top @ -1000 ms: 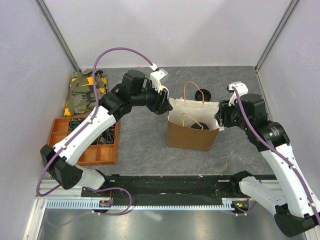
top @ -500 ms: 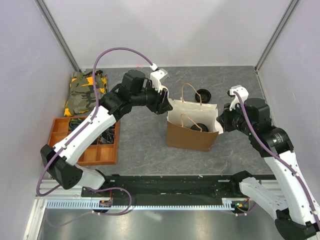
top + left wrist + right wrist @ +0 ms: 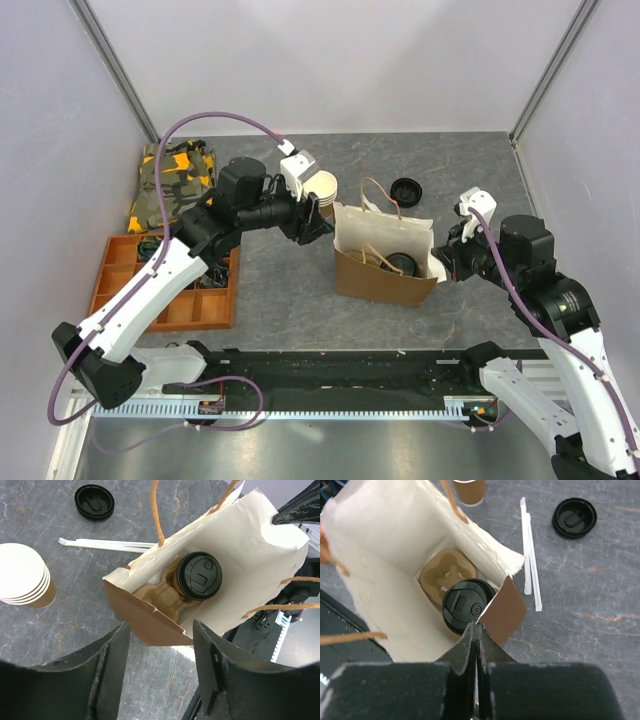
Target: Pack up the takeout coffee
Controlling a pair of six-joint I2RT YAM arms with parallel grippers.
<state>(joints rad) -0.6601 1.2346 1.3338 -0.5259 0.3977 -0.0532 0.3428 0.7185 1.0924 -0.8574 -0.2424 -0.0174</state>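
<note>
The takeout coffee (image 3: pixel 200 576), a cup under a black lid, stands in a cardboard carrier (image 3: pixel 162 594) inside the open brown paper bag (image 3: pixel 385 282). It also shows in the top view (image 3: pixel 401 264) and the right wrist view (image 3: pixel 465 605). My left gripper (image 3: pixel 314 222) is open and empty. It hovers just left of the bag's left edge (image 3: pixel 150 625), which lies between its fingers (image 3: pixel 161 628) without touching them. My right gripper (image 3: pixel 441 262) is shut on the bag's right rim, pinching a brown flap (image 3: pixel 504 611) at its fingertips (image 3: pixel 479 626).
A stack of cream-rimmed cups (image 3: pixel 322 188) stands behind the bag's left side. A loose black lid (image 3: pixel 406 189) and a wrapped straw (image 3: pixel 530 555) lie behind the bag. An orange parts tray (image 3: pixel 125 292) and a camouflage cloth (image 3: pixel 170 185) are at the left.
My left gripper has drawn back to the left and down, off the bag's left rim, uncovering the cup stack. My right gripper has moved nearer with the bag's right rim, and the bag has shifted slightly.
</note>
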